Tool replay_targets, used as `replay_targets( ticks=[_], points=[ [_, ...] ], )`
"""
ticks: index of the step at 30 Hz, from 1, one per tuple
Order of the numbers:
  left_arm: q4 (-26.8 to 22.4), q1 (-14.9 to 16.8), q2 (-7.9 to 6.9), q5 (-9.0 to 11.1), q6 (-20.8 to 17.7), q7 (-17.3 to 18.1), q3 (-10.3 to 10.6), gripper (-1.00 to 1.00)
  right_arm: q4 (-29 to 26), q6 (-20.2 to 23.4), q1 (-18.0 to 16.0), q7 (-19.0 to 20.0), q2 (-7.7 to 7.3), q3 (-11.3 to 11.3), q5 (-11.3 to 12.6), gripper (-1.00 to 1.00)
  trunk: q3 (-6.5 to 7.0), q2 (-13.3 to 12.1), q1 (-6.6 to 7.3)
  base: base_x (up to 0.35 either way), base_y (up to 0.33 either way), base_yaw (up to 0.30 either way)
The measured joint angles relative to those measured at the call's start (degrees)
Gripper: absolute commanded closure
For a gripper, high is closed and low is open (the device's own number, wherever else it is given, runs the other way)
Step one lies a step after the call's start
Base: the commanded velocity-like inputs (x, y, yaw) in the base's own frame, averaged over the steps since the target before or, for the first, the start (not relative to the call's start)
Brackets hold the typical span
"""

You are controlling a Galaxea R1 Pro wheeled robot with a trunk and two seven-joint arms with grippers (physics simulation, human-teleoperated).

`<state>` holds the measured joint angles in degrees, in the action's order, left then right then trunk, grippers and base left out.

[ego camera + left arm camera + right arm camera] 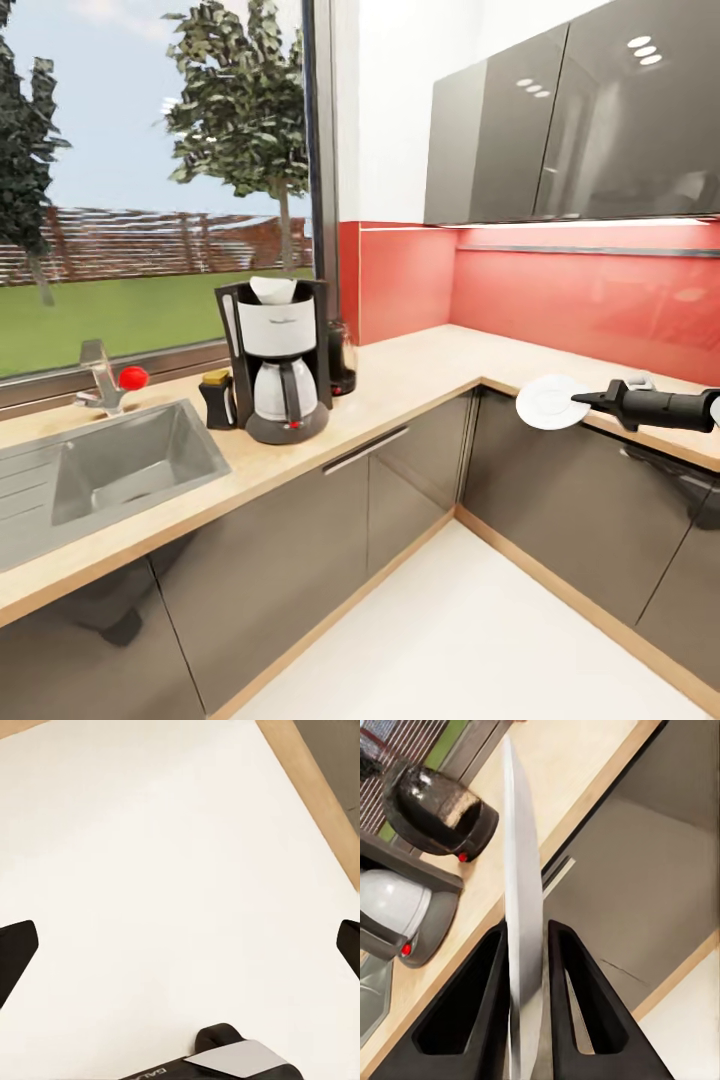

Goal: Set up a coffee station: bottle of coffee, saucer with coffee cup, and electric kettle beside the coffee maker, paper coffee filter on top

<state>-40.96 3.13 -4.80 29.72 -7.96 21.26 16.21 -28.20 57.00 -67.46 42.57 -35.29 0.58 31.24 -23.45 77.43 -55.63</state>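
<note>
The coffee maker (pixel 275 372) stands on the kitchen countertop (pixel 420 375) by the window, with the white paper coffee filter (pixel 272 289) in its top. The small dark bottle of coffee (pixel 217 399) sits against its left side. The glass electric kettle (pixel 340 357) stands just behind it on the right. My right gripper (pixel 578 399) is shut on the rim of the white saucer (pixel 548 402), held tilted over the counter's right wing. In the right wrist view the saucer (pixel 523 892) is edge-on between the fingers (pixel 472 1005). My left gripper (pixel 180 945) is open over white floor. The coffee cup is out of view.
A grey sink (pixel 130 465) with a tap (pixel 100 385) and red knob lies left of the coffee maker. Dark wall cabinets (pixel 570 110) hang over the red backsplash (pixel 580 300). The counter bends in an L around white floor (pixel 480 620).
</note>
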Motion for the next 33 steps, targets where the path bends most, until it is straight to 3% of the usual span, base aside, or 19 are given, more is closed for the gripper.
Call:
replay_targets(
  ticks=[7, 18, 19, 24, 33],
  points=[
    [0.0, 0.0, 0.02, 0.0, 0.0, 0.0, 0.0, -1.00, 0.0, 0.0, 0.0, 0.0, 0.00, 0.0, 0.0, 1.00, 0.00, 0.0, -0.01, 0.175, -0.238, 0.000],
    [0.0, 0.0, 0.02, 0.0, 0.1, 0.1, -0.2, -1.00, -0.2, 0.0, 0.0, 0.1, 0.35, 0.0, 0.1, 1.00, 0.00, 0.0, -0.02, 0.010, -0.016, 0.010],
    [0.9, 0.0, 0.03, 0.1, 0.3, 0.1, -0.2, -1.00, -0.2, 0.1, 0.0, 0.2, 1.95, 0.1, 0.4, 1.00, 0.00, 0.0, -0.02, 0.000, 0.000, 0.049],
    [1.8, 0.0, 0.49, 0.2, 2.3, 0.1, -0.2, -1.00, -0.2, 0.1, 0.0, 0.2, 5.10, 0.1, 0.6, 1.00, 0.07, 0.0, -0.02, 0.000, 0.000, 0.183],
    [4.6, 0.0, 2.64, 0.2, 3.0, 0.1, -0.3, -1.00, -0.2, 0.0, 0.0, 0.2, 7.78, 0.1, 0.7, 1.00, 0.25, 0.0, -0.02, 0.000, 0.000, 0.255]
  ],
)
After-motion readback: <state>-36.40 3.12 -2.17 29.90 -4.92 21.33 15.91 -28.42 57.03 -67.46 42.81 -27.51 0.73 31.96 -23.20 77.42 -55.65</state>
